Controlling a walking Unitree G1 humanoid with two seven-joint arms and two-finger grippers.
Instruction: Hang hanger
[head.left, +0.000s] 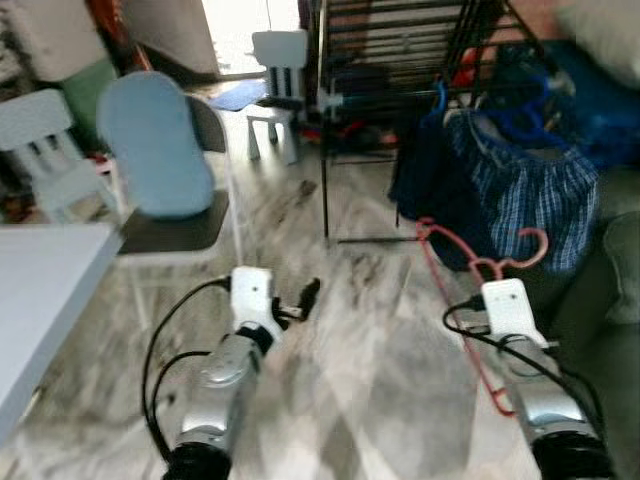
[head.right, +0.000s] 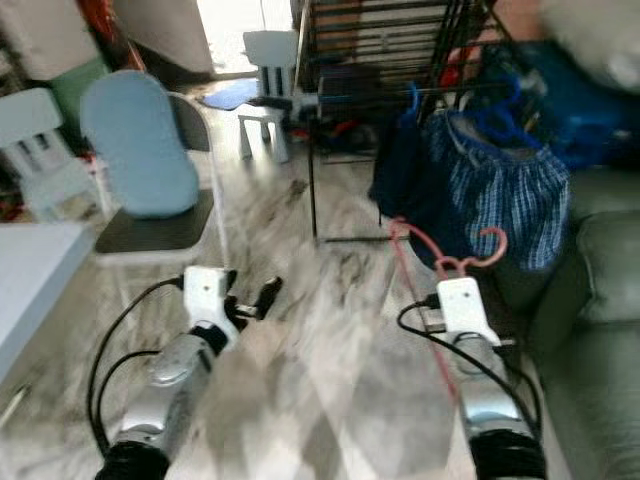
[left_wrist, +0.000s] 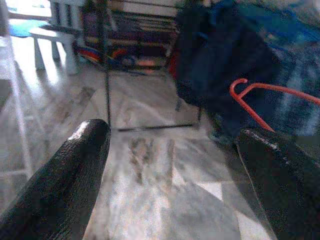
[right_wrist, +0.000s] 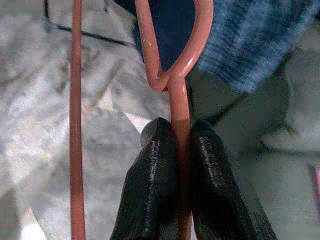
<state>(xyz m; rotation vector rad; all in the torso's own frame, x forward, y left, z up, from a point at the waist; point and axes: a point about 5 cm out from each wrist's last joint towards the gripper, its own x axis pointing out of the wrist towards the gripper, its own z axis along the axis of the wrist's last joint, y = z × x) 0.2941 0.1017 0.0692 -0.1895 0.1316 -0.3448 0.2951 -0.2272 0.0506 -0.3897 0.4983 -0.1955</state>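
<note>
Right end effector (right_wrist: 182, 150) pinches red hanger (right_wrist: 172, 75) by its neck, rack (head.left: 400, 50) upper centre.
Thin grip may let hanger twist; left end effector (left_wrist: 175, 165) wide, empty.

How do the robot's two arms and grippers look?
Both arms are silver metal tubes with black joints near the camera. Loose black cables loop beside each one. A white box sits at each wrist. The left gripper and right gripper each have two long, glossy black fingers.

Salmon-red hanger (right_wrist: 178, 95) — black right pincer (right_wrist: 182, 131); blue plaid shirt (head.left: 528, 205), black rack (head.left: 400, 45), grey-veined marble floor (head.left: 370, 330).
</note>
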